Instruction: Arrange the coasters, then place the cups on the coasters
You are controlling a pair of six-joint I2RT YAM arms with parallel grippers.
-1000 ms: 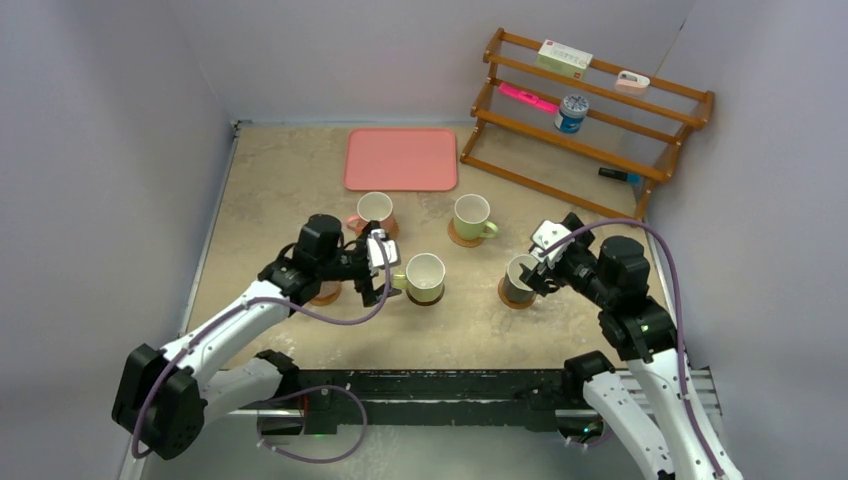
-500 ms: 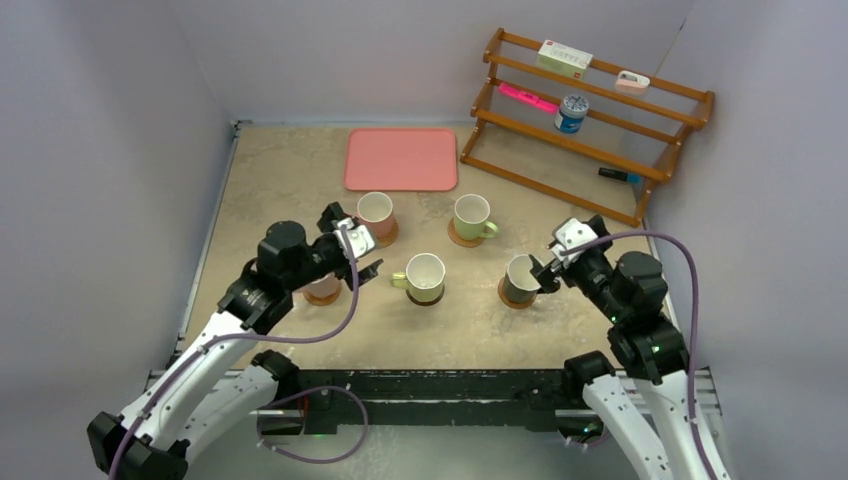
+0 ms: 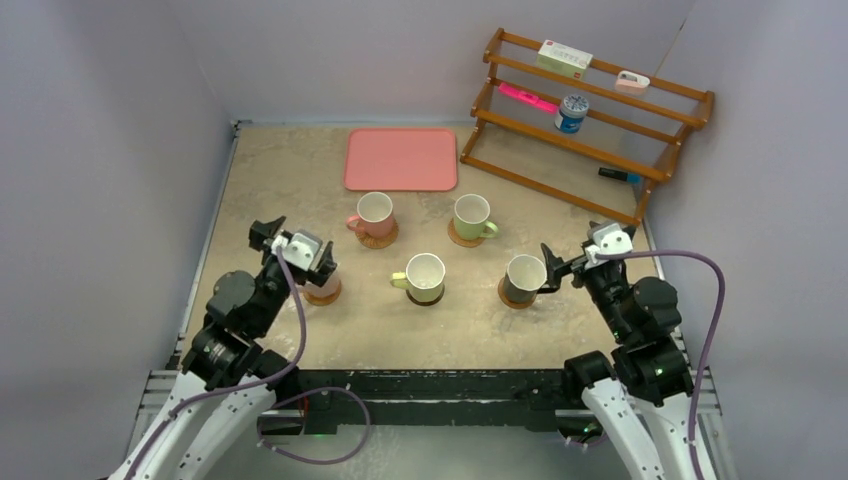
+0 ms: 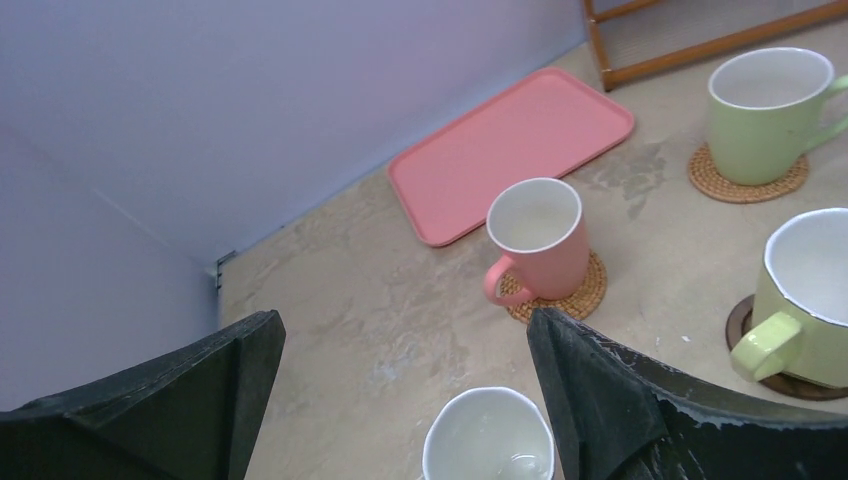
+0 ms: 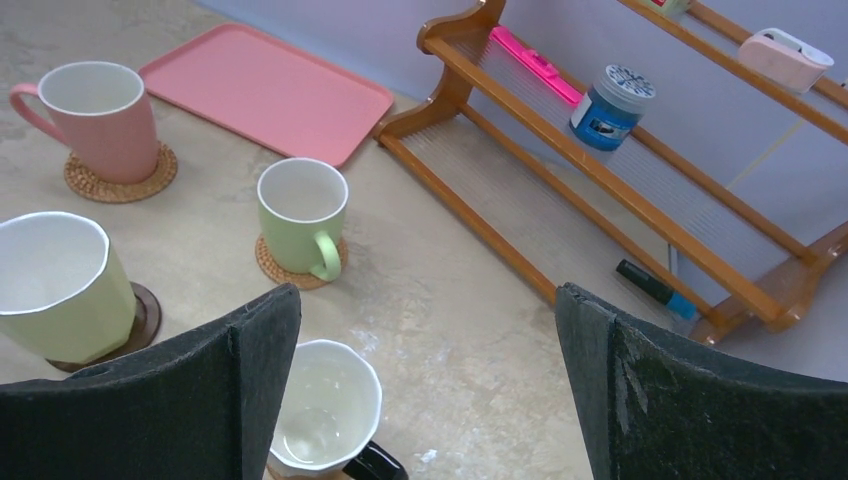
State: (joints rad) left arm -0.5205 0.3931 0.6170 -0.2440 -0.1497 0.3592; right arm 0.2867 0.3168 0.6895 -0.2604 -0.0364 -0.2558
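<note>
1. All five cups [image 3: 424,278] are seen set on coasters [image 4: 585,290], in front of the pink tray [image 3: 400,160].
2. The left gripper [image 4: 400,345] and the right gripper [image 5: 425,310] are spread wide, and nothing is held.
3. It is judged that nothing much is left to be done.

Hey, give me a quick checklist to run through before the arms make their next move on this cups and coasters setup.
1. Left gripper open, empty: ok.
2. Right gripper open, empty: ok.
3. Far pink cup, green cup, yellow cup seated on coasters: ok.
4. Black cup on a coaster: ok.
5. Near pink cup centred on a coaster: cannot tell, left gripper partly hides it.
</note>
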